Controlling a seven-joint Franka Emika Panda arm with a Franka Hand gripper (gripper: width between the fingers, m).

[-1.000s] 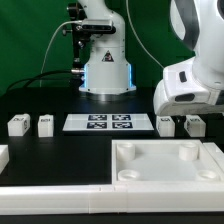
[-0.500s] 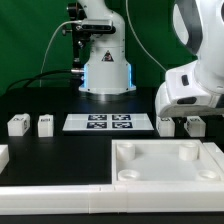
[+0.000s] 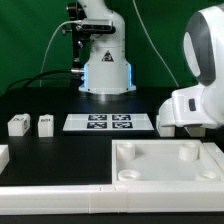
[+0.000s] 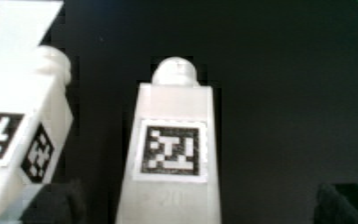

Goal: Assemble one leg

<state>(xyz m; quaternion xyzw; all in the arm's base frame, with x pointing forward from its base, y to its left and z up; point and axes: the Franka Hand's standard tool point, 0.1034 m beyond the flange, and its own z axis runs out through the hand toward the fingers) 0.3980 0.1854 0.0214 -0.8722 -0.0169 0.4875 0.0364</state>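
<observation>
Nearest to the outside camera lies a big white tray piece with round holes in its corners. Behind it, on the black worktop, is a row of things. At the exterior view's left sit a small white end leg and a neighbour leg, near each other but not touching. The marker board lies flat in the middle. At the exterior view's right the fat white arm hangs low over the worktop and hides most of what is under it.

The wrist camera shows that spot. The leg sits on the worktop, its black-and-white square facing the camera and a round tip at one end. A second leg is just beside it, with a dark gap between them. The tool is spread apart. One dark, blurry finger shows on each side of the leg, and neither touches it.

Far at the back stands the robot base, with a green wall behind.
</observation>
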